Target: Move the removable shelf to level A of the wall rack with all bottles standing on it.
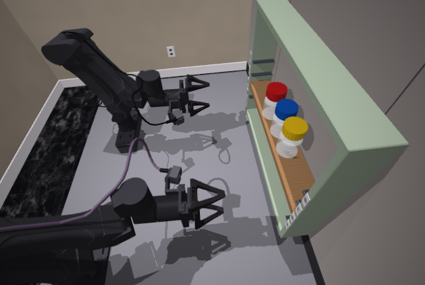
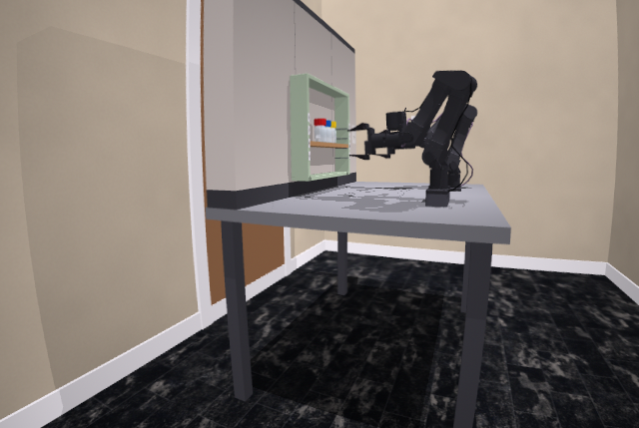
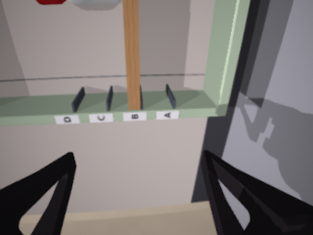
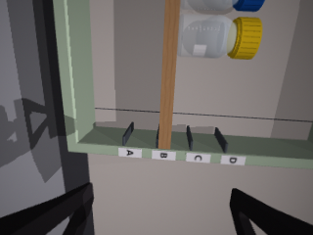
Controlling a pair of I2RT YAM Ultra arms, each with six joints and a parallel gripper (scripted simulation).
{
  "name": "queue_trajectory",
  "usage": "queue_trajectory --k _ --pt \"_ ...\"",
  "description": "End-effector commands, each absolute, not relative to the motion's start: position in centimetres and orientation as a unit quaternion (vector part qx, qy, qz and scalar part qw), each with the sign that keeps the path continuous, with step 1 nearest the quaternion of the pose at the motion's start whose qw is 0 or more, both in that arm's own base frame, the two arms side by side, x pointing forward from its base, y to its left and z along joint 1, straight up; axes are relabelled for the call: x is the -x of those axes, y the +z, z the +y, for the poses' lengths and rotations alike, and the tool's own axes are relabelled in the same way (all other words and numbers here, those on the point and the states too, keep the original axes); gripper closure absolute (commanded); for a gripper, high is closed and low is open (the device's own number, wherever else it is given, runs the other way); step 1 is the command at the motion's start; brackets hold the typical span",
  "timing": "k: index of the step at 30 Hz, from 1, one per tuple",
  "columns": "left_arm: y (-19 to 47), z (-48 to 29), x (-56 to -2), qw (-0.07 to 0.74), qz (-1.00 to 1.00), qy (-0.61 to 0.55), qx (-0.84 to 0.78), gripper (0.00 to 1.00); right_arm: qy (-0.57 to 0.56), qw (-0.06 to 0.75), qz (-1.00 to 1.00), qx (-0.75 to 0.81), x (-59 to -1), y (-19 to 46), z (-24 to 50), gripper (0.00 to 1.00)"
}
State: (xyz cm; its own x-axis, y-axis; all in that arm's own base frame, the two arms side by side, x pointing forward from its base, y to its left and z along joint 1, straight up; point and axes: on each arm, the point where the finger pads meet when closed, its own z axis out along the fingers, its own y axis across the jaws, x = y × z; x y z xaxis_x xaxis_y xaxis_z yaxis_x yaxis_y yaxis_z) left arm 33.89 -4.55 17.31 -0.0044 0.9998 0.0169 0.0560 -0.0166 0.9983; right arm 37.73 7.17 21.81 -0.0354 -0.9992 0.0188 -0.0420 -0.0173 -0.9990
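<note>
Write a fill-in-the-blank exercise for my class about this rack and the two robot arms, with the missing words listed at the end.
The wooden shelf sits at level ____ of the green rack.
The middle bottle has a ____ cap.
The level label next below the shelf's level is ____.
The left hand and right hand are both ____, not shut.

Missing words: B; blue; A; open.

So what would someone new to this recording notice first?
Three bottles with bright caps, red, blue and yellow, stand in a row on a wooden shelf at level B. The pale green rack framing them hangs on the wall, faced by two black arms with open, empty grippers.
</note>
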Motion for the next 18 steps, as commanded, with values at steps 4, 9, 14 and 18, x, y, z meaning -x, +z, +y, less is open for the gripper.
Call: queue_trajectory --k 4,9,14,18 --pt "18.4 -4.6 -35.0 0.5 0.5 0.5 -0.5 0.0 -0.507 0.492 0.507 0.492 -38.8 22.5 7.2 0.0" --pt "18.0 -4.6 -35.9 0.5 0.5 0.5 -0.5 0.0 -0.507 0.492 0.507 0.492 -39.7 22.1 7.2 0.0" --pt "17.6 -4.6 -36.7 0.5 0.5 0.5 -0.5 0.0 -0.507 0.492 0.507 0.492 -40.5 21.7 7.1 0.0" --pt "17.4 -4.6 -37.0 0.5 0.5 0.5 -0.5 0.0 -0.507 0.492 0.507 0.492 -40.8 21.5 7.1 0.0"
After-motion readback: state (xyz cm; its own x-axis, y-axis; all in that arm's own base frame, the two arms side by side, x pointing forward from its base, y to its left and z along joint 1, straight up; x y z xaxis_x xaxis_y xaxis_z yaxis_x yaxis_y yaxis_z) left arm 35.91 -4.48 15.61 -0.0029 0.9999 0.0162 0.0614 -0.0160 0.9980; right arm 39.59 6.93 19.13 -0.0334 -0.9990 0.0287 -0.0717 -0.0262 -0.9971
